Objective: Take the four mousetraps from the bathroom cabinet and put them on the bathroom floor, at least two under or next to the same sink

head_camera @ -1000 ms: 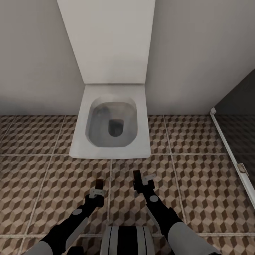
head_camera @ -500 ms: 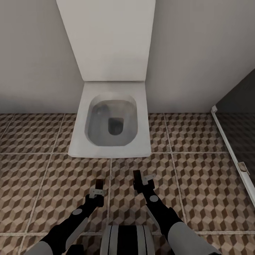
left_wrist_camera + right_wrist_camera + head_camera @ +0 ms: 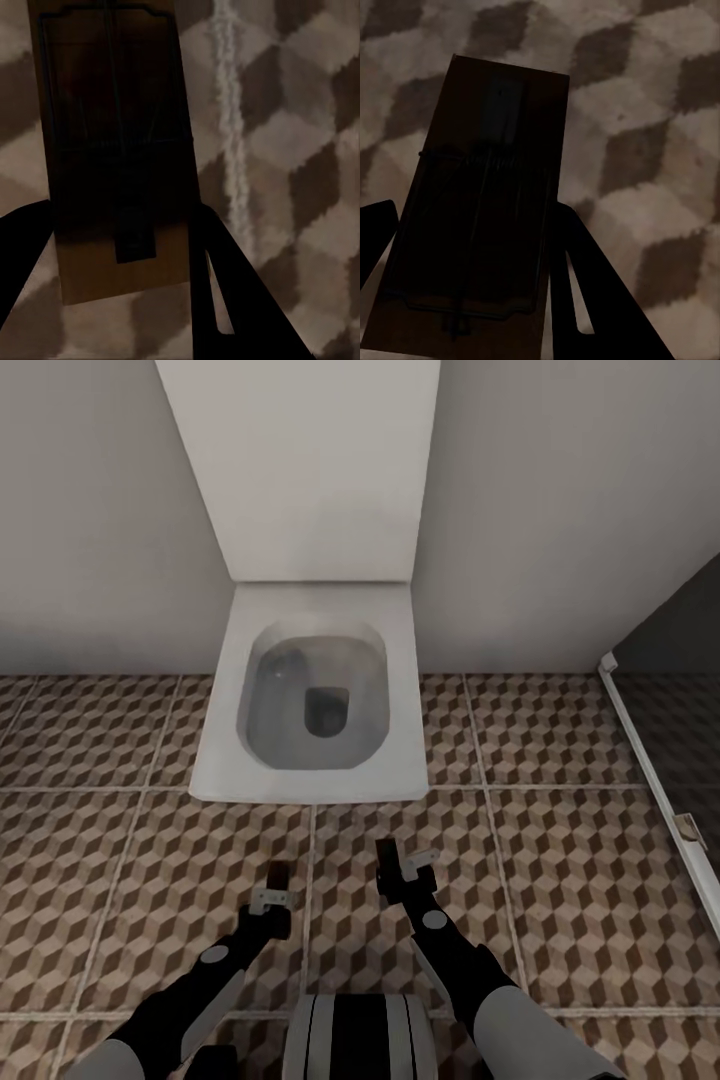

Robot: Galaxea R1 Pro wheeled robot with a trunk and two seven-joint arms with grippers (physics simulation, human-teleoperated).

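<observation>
Blocked straight ahead by a square white toilet (image 3: 305, 700), bowl open, tank against the grey wall (image 3: 90, 510). Open tiled bathroom floor (image 3: 560, 860) to either side of the bowl and between it and both pincers. Hemmed on the far right by a white-framed dark glass panel (image 3: 660, 780) running along the floor.

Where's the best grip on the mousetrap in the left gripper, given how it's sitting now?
Across its long edges at the bare wooden end, as the left gripper has it: the mousetrap is a flat narrow board, fingers flank its sides, and the wire frame lies further along, clear of them. Approach end-on, along its length.
</observation>
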